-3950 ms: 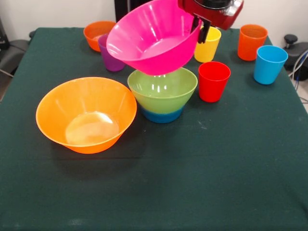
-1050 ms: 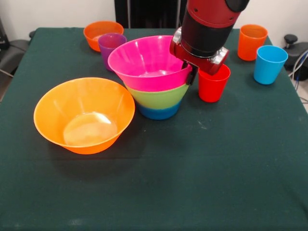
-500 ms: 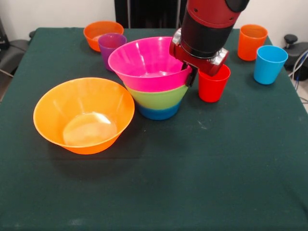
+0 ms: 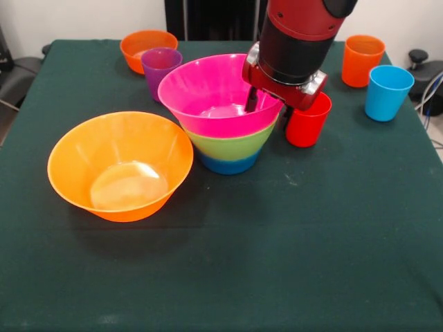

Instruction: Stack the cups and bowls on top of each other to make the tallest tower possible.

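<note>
From my screen the tower (image 4: 225, 121) sits mid-worktop: pink bowl (image 4: 208, 97) nested in the green bowl (image 4: 228, 144), blue base (image 4: 228, 164) under that. My claw (image 4: 266, 111) straddles the pink rim, one finger inside, one outside, though I can't tell if it's actually pinching. The big orange bowl (image 4: 119, 164) sits apart on the green worktop (image 4: 311, 242). The red cup (image 4: 306, 119) stands just beside the claw, with the purple cup (image 4: 159, 69), the small orange bowl (image 4: 142, 47), the orange cup (image 4: 363, 60) and the light blue cup (image 4: 387, 92) farther out.

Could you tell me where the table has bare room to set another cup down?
The whole near half of the table is bare, below the large orange bowl and the tower. It is crowded around the gripper, red cup and purple cup.
</note>
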Tool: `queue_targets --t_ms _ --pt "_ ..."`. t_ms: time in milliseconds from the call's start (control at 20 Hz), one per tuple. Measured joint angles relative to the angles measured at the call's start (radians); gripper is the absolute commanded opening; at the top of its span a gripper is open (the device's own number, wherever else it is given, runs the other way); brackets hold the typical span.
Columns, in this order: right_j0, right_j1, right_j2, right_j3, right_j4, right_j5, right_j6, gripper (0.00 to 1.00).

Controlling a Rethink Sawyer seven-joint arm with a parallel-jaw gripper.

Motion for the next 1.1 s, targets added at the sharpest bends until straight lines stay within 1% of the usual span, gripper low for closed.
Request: queue_targets --t_ms 700,950,1100 --pt "-0.003 -0.005 0.0 0.017 0.0 -0.012 0.0 1.0" --pt "-0.007 -0.047 0.0 0.038 0.0 -0.003 0.0 1.0" --pt "-0.01 -0.1 0.0 0.05 0.0 0.028 0.0 1.0"
